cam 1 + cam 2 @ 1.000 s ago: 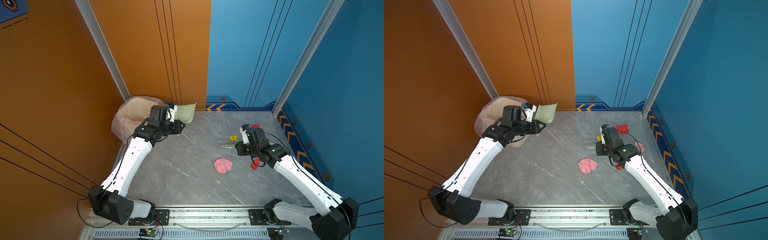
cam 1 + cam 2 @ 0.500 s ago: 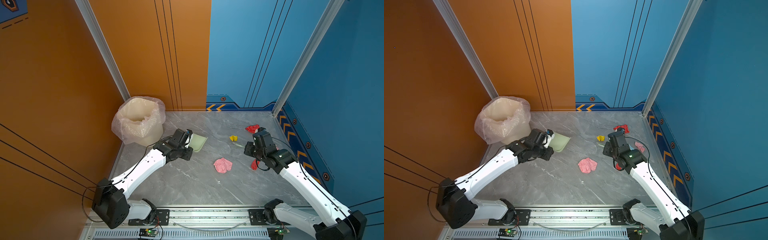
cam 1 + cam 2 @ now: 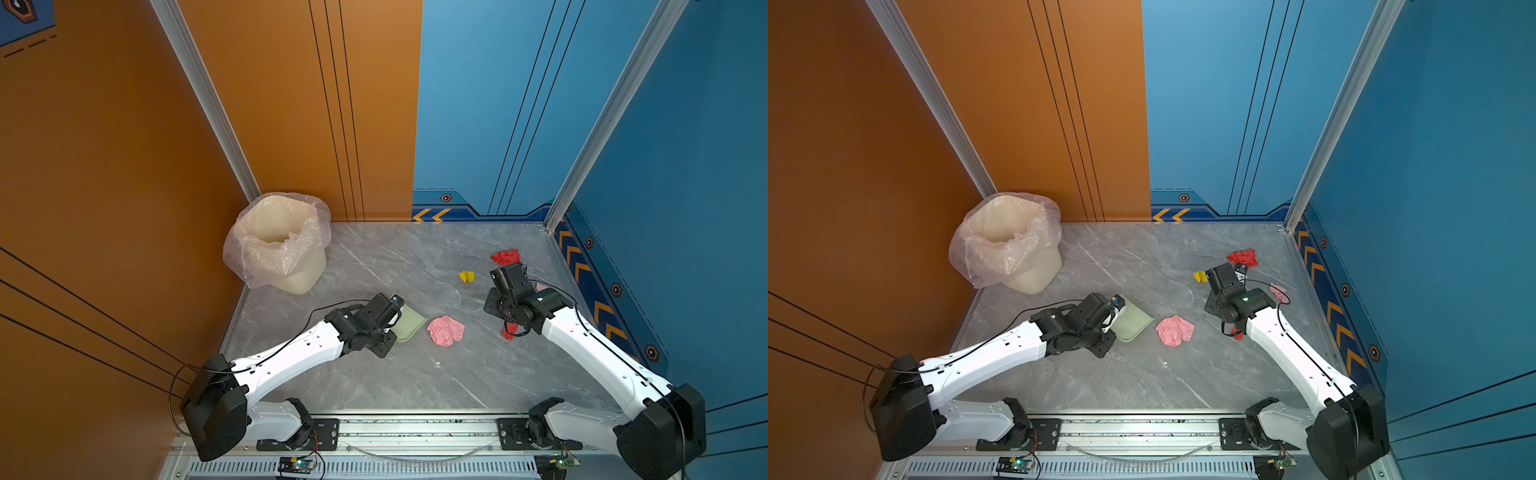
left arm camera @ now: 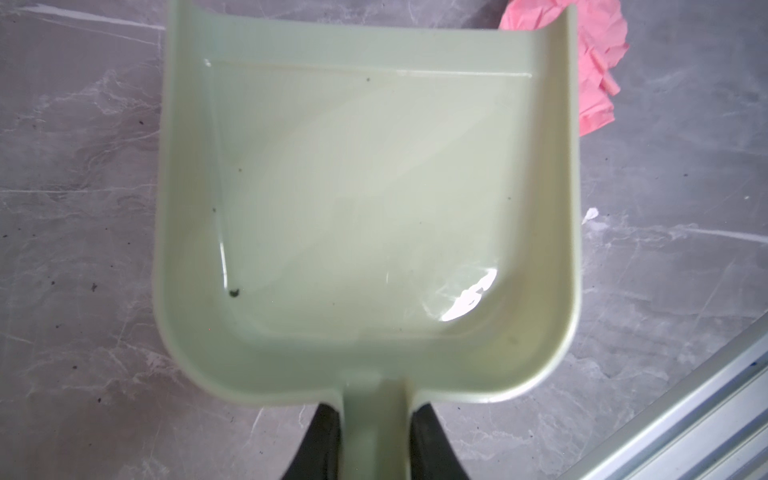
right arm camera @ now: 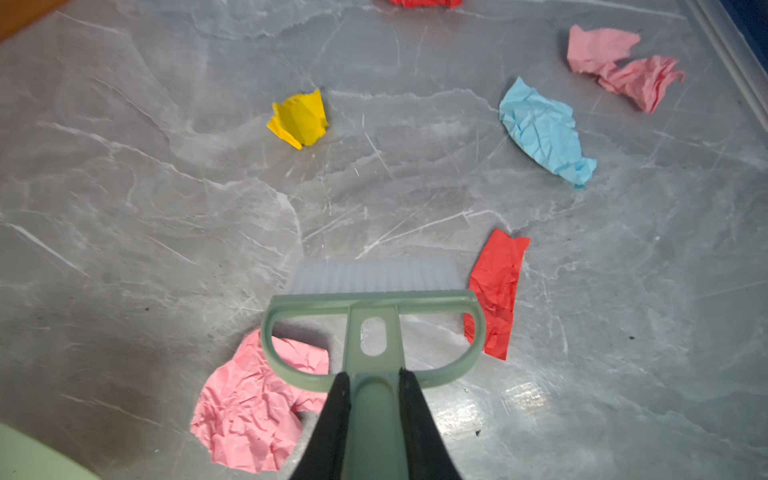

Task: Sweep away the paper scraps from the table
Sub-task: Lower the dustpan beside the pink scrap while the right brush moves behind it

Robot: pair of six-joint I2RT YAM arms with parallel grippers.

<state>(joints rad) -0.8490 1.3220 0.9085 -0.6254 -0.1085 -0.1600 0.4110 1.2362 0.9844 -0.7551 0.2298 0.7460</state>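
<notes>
Your left end effector (image 4: 374,419) pinches the dustpan (image 4: 365,187) handle; your right end effector (image 5: 374,399) pinches the brush (image 5: 374,299). The paper scraps (image 3: 445,330) lie on the surface (image 3: 374,382), the nearest at the dustpan's three o'clock in both top views.

Grey marble-patterned table (image 3: 415,382), white-veined. Pale green plastic dustpan (image 4: 365,187). Sage green brush (image 5: 374,332), whitish bristles (image 5: 374,276). Pink paper scrap (image 5: 249,415), yellow paper scrap (image 5: 299,118), light blue paper scrap (image 5: 540,133), red paper scrap (image 5: 496,291). Orange wall panel (image 3: 291,104) and blue wall panel (image 3: 478,104), thin black lines; orange chevrons (image 3: 432,215).
</notes>
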